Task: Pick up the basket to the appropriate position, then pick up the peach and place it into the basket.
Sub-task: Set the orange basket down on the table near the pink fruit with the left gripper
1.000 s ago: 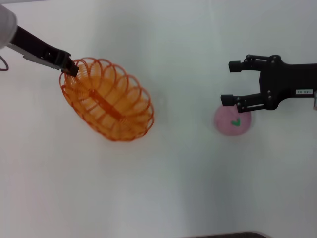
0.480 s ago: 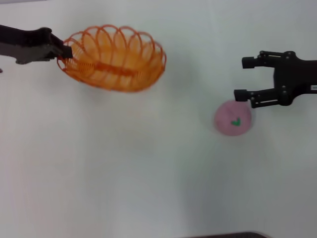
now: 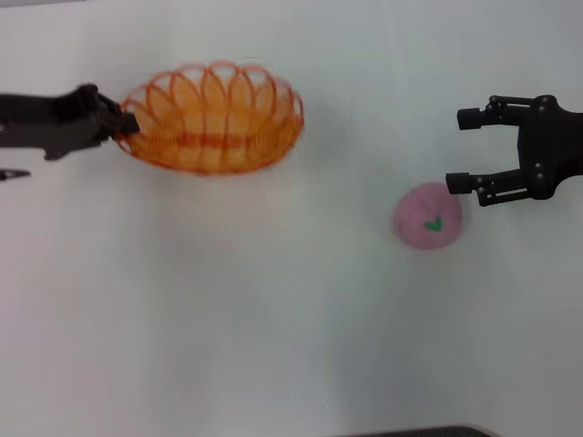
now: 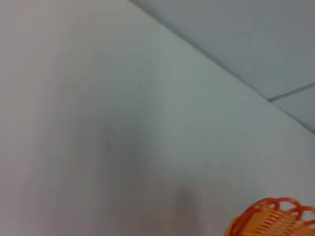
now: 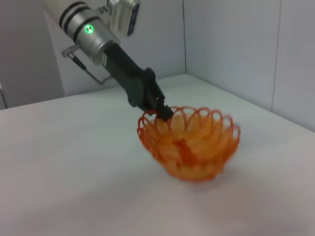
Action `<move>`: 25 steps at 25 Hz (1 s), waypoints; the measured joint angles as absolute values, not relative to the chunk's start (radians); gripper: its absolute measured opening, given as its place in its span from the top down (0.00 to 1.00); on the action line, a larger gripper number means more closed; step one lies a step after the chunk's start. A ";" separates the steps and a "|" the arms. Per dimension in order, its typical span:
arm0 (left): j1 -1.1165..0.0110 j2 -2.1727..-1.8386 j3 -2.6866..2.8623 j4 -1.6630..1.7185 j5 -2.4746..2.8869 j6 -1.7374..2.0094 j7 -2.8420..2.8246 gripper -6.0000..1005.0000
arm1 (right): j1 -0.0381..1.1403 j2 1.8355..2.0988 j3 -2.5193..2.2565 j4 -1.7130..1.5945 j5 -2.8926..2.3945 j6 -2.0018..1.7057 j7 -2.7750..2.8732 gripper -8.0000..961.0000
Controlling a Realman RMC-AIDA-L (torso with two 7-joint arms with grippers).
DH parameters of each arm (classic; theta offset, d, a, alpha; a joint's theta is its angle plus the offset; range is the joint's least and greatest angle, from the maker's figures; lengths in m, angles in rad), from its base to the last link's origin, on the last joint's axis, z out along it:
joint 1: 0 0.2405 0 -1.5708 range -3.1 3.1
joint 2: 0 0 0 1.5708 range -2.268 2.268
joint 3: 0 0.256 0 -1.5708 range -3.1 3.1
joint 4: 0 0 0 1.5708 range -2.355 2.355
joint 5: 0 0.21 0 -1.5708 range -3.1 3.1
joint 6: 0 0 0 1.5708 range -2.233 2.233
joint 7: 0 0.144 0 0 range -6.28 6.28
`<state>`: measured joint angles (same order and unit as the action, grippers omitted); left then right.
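Left end effector (image 3: 126, 123) grips basket (image 3: 214, 116) rim — right end effector (image 3: 466, 149) spread, just beside peach (image 3: 428, 216).

No readable text, brand, number or label in any view. Only marks: a small green leaf mark on the peach (image 3: 428, 216), and a lit green dot, no lettering, on the left arm (image 5: 88, 29) above the basket (image 5: 189, 142).

Plain white surface (image 3: 273, 328) across the whole scene, matte, unmarked. Grey wall panels (image 5: 231, 44) at the far side, meeting the surface's far edge, with a vertical seam between panels. Dark strip (image 3: 410, 431) along the near edge.
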<state>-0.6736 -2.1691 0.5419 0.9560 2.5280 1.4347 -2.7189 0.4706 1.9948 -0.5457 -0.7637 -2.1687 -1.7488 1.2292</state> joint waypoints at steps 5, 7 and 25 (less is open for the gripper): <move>-0.636 -2.170 0.582 0.904 2.490 1.375 -2.720 0.87 | 0.465 1.993 -0.547 -0.764 -2.169 -1.749 1.220 0.06; -0.624 -2.168 0.594 0.886 2.482 1.367 -2.720 0.82 | 0.465 1.993 -0.547 -0.764 -2.169 -1.749 1.221 0.07; -0.504 -2.162 0.600 1.070 2.371 1.482 -2.335 0.51 | 0.502 1.995 -0.536 -0.764 -2.164 -1.744 1.315 0.20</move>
